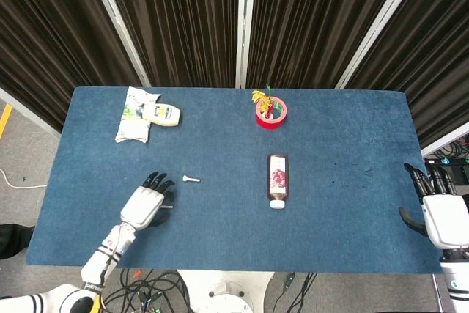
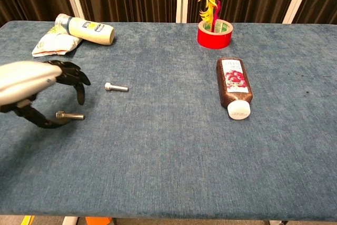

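Left hand (image 1: pixel 149 201), seen from the head camera, hovers over the near-left part of the table (image 1: pixel 352 144) with its dark fingers spread and nothing in its grasp. It covers most of the near bolt (image 1: pixel 169 206), of which only the tip of the shank shows beside the fingers. A second bolt (image 1: pixel 190 178) lies just beyond, apart from the hand. Right hand (image 1: pixel 442 214) hangs off the table's right edge, fingers loosely apart and empty. A brown bottle (image 1: pixel 278 179) lies flat near the middle, white cap toward the robot. Farther back stands a red tape roll (image 1: pixel 270 113) with yellow feathers (image 1: pixel 261 97) in it. At the far left, a cream tube (image 1: pixel 161 113) rests against a white pouch (image 1: pixel 133 116).

From the chest camera, the left hand (image 2: pixel 37 90) arches over the near bolt (image 2: pixel 69 115), thumb below and fingers (image 2: pixel 76 80) above, not closed on it; whether any fingertip touches it cannot be told. The second bolt (image 2: pixel 116 87) lies just to the right of the fingers. The bottle (image 2: pixel 234 85), tape roll (image 2: pixel 215 33), tube (image 2: pixel 87 29) and pouch (image 2: pixel 52 43) sit well apart from the hand.
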Available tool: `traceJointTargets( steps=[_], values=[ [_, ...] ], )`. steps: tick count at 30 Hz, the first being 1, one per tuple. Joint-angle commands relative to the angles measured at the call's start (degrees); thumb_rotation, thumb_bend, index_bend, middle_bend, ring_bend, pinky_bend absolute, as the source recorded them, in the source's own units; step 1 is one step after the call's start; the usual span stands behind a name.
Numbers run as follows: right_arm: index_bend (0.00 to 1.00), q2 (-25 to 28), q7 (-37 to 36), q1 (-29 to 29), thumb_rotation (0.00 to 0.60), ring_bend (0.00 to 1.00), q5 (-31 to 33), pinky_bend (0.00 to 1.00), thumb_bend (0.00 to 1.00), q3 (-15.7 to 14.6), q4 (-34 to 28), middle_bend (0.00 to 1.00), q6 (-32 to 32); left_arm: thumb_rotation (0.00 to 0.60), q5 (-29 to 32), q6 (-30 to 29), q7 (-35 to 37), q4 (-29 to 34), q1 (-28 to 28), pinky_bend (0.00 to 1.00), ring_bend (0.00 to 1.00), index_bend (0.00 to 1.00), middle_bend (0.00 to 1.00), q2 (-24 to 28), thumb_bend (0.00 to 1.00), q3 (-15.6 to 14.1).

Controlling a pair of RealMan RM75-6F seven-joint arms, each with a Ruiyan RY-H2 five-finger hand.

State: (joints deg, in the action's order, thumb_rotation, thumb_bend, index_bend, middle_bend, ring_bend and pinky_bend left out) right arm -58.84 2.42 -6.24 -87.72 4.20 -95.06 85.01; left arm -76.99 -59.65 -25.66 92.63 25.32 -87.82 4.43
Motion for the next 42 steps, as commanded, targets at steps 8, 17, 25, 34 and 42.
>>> traceJointTargets(
  steps=[8, 17, 25, 34, 42],
  values=[
    [0.04, 0.18, -0.36, 0.31, 0.600, 0.02, -0.15, 0.05, 0.18, -0.02, 0.15, 0.17, 0.52, 0.600, 5.88, -2.05, -4.27, -3.95, 0.55, 0.00, 0.05, 0.48, 0.18, -5.40, 0.31, 0.68],
    [0.04, -0.06, -1.04, 0.46, 0.600, 0.02, 0.18, 0.05, 0.18, -0.05, 0.73, 0.17, 0.40, 0.600, 6.63, -2.31, -4.05, -3.84, 1.04, 0.00, 0.05, 0.51, 0.18, -5.49, 0.31, 0.14],
    [0.04, -0.18, -1.39, 0.38, 0.600, 0.02, 0.36, 0.05, 0.18, 0.01, 1.01, 0.17, 0.12, 0.600, 6.87, -2.20, -3.45, -3.50, 1.57, 0.00, 0.05, 0.53, 0.18, -5.72, 0.36, -0.41],
    [0.04, -0.16, -1.63, 0.49, 0.600, 0.02, 0.67, 0.05, 0.18, 0.14, 1.17, 0.17, 0.18, 0.600, 6.03, -3.37, 4.75, -1.50, 1.11, 0.00, 0.05, 0.55, 0.19, -4.25, 0.38, 1.17],
    [0.04, -0.26, -1.82, 0.47, 0.600, 0.02, 0.81, 0.05, 0.18, 0.16, 1.26, 0.17, 0.01, 0.600, 6.36, -3.15, 15.55, -1.68, 0.62, 0.00, 0.05, 0.54, 0.19, -2.30, 0.38, 3.40]
  ],
)
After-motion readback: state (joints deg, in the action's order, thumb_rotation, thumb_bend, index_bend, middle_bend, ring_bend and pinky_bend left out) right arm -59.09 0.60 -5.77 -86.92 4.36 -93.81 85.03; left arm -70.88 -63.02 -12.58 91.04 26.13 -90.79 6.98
